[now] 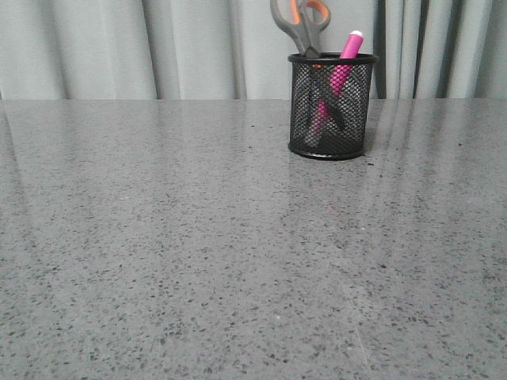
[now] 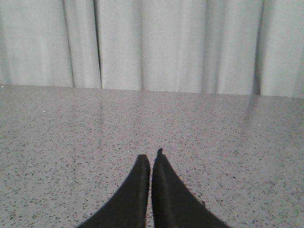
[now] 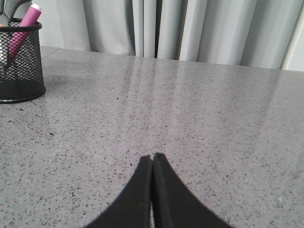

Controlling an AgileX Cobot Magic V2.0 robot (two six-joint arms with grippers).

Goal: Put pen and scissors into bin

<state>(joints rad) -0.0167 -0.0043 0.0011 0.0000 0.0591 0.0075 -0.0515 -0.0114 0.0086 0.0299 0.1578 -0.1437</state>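
standing in the bin (image 1: 330,111) already: scissors (image 1: 302,25) blades down, handles above the rim, and pen (image 1: 341,70) leaning beside them, long axis tilted, white end up. task looks done, no move left but staying clear. right claw (image 3: 153,156) is the nearer one, bin well off to its side; jaws pressed together, holding nothing. left claw (image 2: 151,156) same, closed and empty, bin not in its view. bin sits on grey speckled counter (image 1: 198,253), pale curtain (image 1: 119,47) behind the bin.
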